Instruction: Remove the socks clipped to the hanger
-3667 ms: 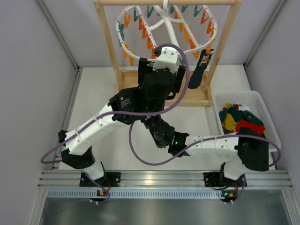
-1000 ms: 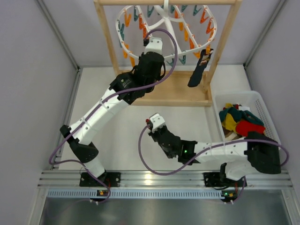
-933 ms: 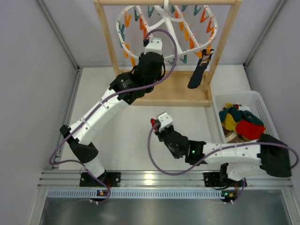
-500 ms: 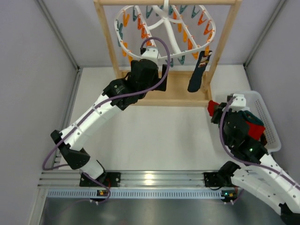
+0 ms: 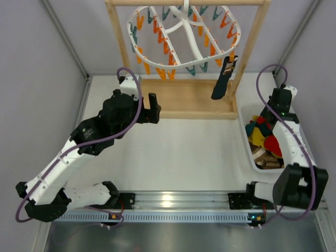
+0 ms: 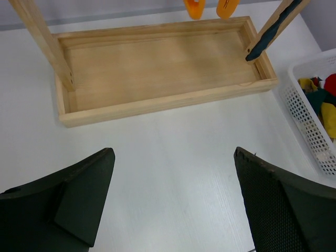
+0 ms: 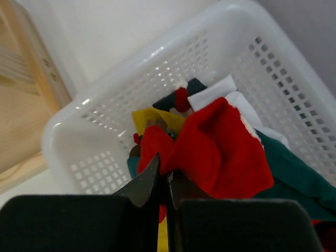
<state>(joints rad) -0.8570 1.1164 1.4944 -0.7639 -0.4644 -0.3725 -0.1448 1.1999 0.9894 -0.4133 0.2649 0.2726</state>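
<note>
The white oval hanger [image 5: 184, 39] with orange and teal clips hangs from the wooden stand. One dark sock [image 5: 222, 79] is still clipped at its right side; it also shows in the left wrist view [image 6: 273, 26]. My left gripper [image 5: 153, 108] is open and empty above the table, in front of the stand's base, with its fingers wide apart [image 6: 173, 173]. My right gripper [image 5: 273, 114] is over the white basket. In the right wrist view it [image 7: 164, 176] is shut on a red sock [image 7: 220, 147] that hangs over the other socks.
The white basket [image 5: 244, 118] at the right holds several socks in red, yellow and teal [image 5: 262, 135]. The wooden stand's tray base [image 6: 157, 63] lies ahead of the left gripper, its right post [image 5: 247, 58] beside the dark sock. Grey walls close in both sides.
My right arm swung from the table's middle to the basket with the red sock. My left arm pulled back from the hanger and came down a little in front of the stand.
</note>
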